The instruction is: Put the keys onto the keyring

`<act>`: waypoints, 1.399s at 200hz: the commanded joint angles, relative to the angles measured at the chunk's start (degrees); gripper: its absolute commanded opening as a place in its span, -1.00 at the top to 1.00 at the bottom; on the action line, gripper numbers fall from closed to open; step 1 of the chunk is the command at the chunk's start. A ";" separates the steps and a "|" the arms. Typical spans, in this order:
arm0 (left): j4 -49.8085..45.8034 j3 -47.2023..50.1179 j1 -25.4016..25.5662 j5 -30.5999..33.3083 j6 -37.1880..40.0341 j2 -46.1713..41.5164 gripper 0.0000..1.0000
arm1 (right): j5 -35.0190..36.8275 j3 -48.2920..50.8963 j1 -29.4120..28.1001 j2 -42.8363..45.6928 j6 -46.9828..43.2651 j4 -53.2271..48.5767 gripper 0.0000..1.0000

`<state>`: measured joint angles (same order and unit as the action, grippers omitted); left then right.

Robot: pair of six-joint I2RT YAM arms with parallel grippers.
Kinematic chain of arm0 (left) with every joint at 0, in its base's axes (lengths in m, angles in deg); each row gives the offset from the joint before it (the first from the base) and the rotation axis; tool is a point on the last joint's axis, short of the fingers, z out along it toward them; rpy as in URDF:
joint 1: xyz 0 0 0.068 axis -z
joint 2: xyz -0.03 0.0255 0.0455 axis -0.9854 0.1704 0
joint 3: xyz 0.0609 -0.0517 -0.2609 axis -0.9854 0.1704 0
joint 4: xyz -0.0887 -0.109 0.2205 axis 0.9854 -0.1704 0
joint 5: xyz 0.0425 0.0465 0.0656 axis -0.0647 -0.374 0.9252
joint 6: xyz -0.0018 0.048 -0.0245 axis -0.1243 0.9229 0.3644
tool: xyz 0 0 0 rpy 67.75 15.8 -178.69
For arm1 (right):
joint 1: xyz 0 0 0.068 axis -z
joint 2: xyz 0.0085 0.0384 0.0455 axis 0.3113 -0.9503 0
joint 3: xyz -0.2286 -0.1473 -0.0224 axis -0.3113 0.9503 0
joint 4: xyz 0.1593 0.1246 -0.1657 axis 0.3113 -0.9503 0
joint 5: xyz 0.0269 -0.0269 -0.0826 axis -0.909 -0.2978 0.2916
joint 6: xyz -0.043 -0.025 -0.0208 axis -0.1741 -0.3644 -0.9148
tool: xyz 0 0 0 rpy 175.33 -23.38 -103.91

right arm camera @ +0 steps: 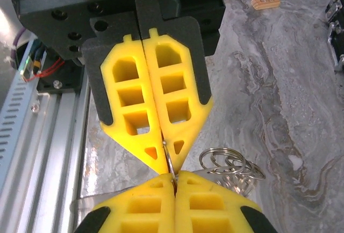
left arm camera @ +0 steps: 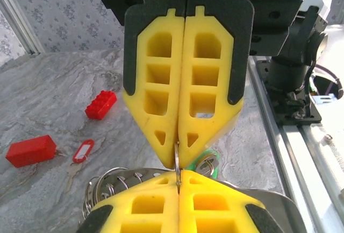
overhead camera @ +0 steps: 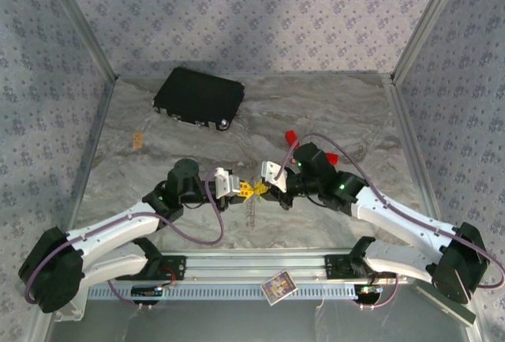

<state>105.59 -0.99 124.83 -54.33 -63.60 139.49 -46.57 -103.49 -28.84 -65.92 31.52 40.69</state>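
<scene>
Both claws, left [overhead camera: 245,192] and right [overhead camera: 262,187], meet tip to tip near the desk's [overhead camera: 355,121] near edge, each clamped on the thin keyring [left arm camera: 177,160]. The green key [left arm camera: 208,162] sits just beside it, and the red key [left arm camera: 83,150] lies near the red blocks [left arm camera: 100,105].

No legible text anywhere.

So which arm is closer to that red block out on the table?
The right. The right arm lies just beside the red block, on its near side. The left arm is farther off, jaws meeting the right's tip to tip.
</scene>
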 commanded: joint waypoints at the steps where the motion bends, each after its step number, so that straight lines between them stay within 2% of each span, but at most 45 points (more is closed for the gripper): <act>1: 2.29 -1.30 0.34 -0.13 0.64 0.03 0.61 | -1.53 -2.71 -0.07 -0.90 -1.53 -1.41 1.00; 10: 0.49 -1.88 0.30 0.70 0.91 0.12 0.46 | -1.38 -3.21 -0.04 -0.99 -2.17 -2.43 1.00; 25: -2.98 -3.15 0.29 2.26 1.11 0.12 0.36 | -0.09 -4.30 -0.03 -1.24 -3.46 -4.74 1.00; 53: -13.84 -7.15 1.40 5.69 3.27 -0.05 0.39 | 3.35 -9.48 -0.08 -3.43 -6.42 -13.09 1.00; 71: -16.62 -7.92 1.99 6.39 4.50 -0.13 0.44 | 4.18 -12.36 -0.13 -4.91 -7.59 -17.17 1.00; 100: -16.68 -8.18 1.97 6.87 5.12 -0.09 0.53 | 3.75 -15.29 -0.92 -6.58 -10.14 -20.22 1.00; 136: -16.29 -8.84 2.00 6.67 5.24 0.12 0.81 | 3.75 -18.96 -1.74 -8.56 -12.38 -24.55 1.00; 150: -15.71 -8.80 2.00 6.23 4.85 0.12 0.81 | 3.33 -19.47 -1.89 -8.97 -12.61 -25.23 1.00; 172: -14.74 -8.50 1.97 5.02 4.19 -0.14 0.70 | 3.99 -19.75 -2.19 -9.42 -12.74 -25.56 1.00; 204: -14.44 -8.47 1.95 4.02 3.84 -0.23 0.67 | 6.02 -19.92 -2.56 -9.83 -13.00 -25.66 1.00; 240: -13.12 -8.18 2.03 3.86 3.31 -0.32 0.77 | 5.51 -20.63 -2.77 -10.22 -13.29 -25.89 1.00; 260: -12.37 -8.06 1.98 4.08 3.15 -0.32 0.99 | 4.24 -20.57 -2.94 -10.16 -13.12 -25.32 1.00; 266: -11.93 -7.90 2.01 4.22 3.05 -0.47 1.00 | 3.86 -20.26 -2.97 -9.86 -12.78 -24.75 1.00; 269: -11.63 -7.73 1.95 4.29 2.92 -0.57 1.00 | 3.76 -19.88 -2.87 -9.61 -12.42 -24.15 0.94; 280: -9.61 -6.87 2.02 4.29 2.27 -0.92 1.00 | 2.62 -17.55 -2.10 -7.72 -10.53 -20.13 0.51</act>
<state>90.29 -7.99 126.49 -49.02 -60.41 139.52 -40.56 -122.00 -31.03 -76.11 19.17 16.00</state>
